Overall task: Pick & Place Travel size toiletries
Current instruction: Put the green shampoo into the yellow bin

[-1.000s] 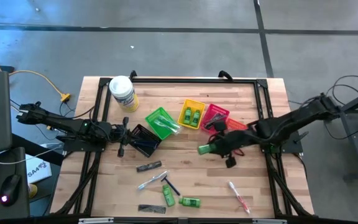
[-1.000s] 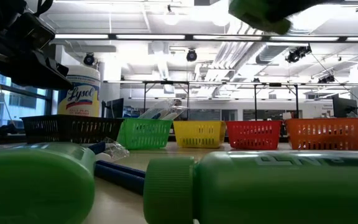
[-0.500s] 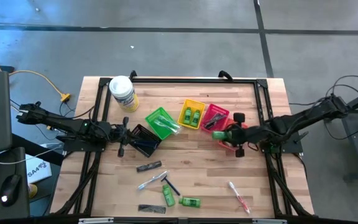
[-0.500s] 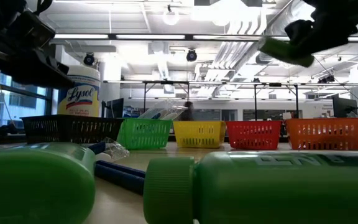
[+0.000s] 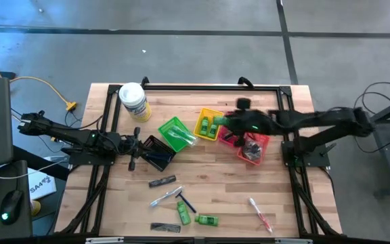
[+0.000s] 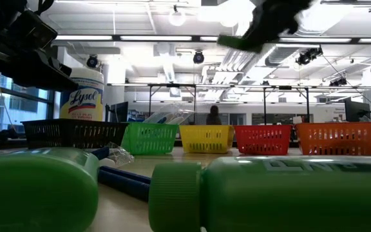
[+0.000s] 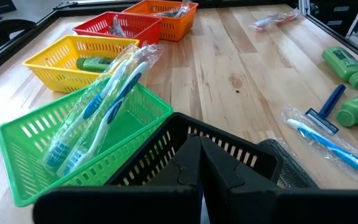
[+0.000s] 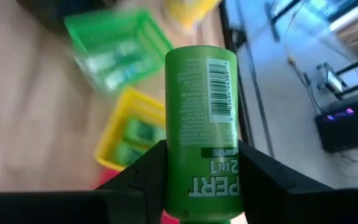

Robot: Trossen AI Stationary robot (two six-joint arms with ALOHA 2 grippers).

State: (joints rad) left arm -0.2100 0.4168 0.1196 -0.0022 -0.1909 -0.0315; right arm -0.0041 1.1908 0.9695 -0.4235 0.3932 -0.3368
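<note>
The right gripper (image 5: 239,123) was clamped on a green mini bottle (image 8: 201,127), carried just beside the yellow basket (image 5: 205,115). Best centred over the basket's bottles, then lowered before release. The left gripper (image 5: 134,143), fingers together, waited at the black basket (image 7: 185,134).

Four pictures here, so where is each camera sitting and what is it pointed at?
High view: overhead, straight down on both arms.
Low view: at tabletop height, facing the basket row; left arm in the upper corner.
Left wrist view: behind the shut left gripper, facing the black basket.
Right wrist view: behind the right gripper holding a green bottle.
Shared: yellow basket, all four.
</note>
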